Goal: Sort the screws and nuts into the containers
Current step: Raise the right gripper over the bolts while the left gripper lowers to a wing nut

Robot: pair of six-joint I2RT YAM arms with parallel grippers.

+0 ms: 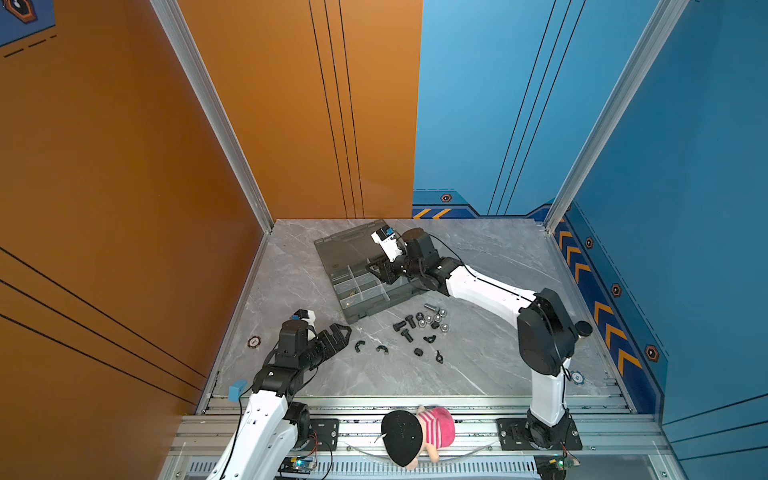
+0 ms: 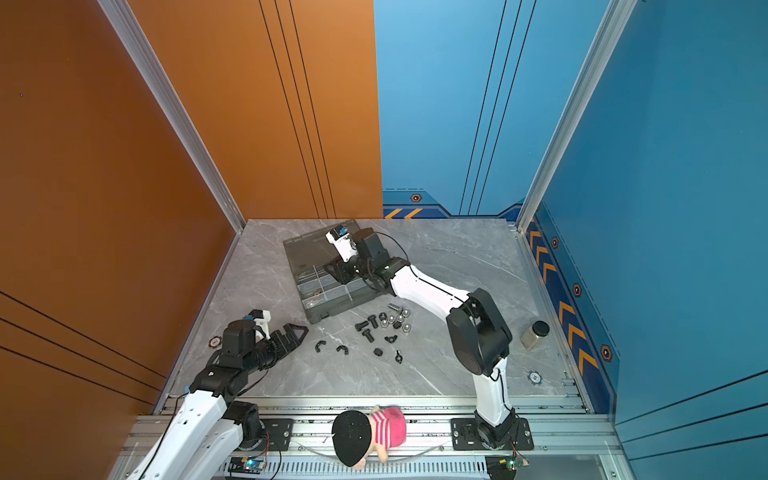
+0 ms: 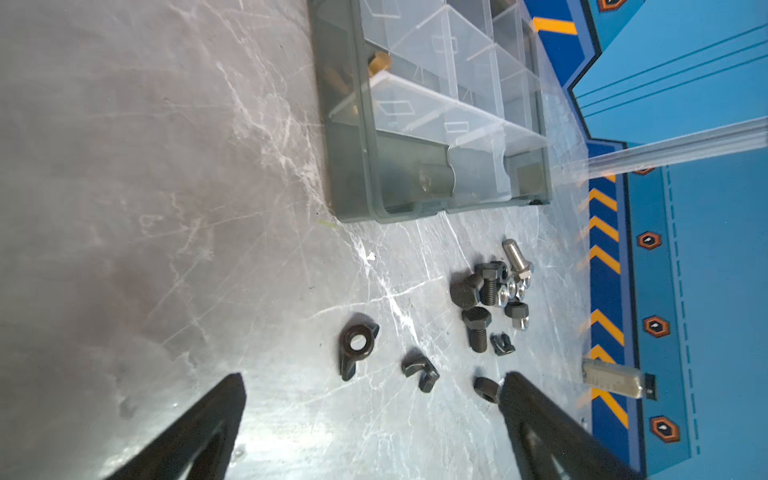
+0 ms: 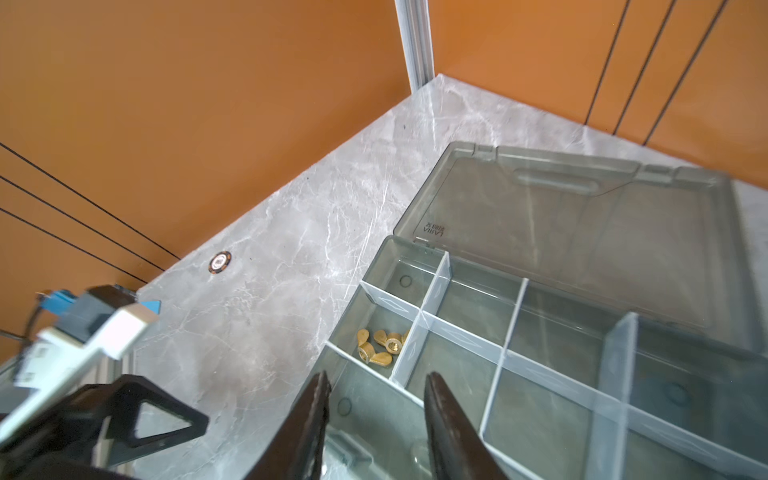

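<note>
right tool [image 4: 376, 376] hangs part-open above smoky translucent cells [image 4: 478, 303]; left tool [image 3: 374, 376] gapes wide by black hex bolts [image 3: 476, 328] on veined counter [image 3: 166, 208].

The right gripper [image 4: 376, 415] is hanging over the organiser case [image 4: 478, 303], its jaws standing apart. Two brass wing nuts [image 4: 379, 347] are lying together in an edge cell of the case. The lid [image 4: 582, 216] is lying flat open behind the cells, and a round disc [image 4: 219, 262] is sitting well apart from the case.

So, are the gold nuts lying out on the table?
No, the gold wing nuts sit inside one cell of the grey case, not on the table.
</note>
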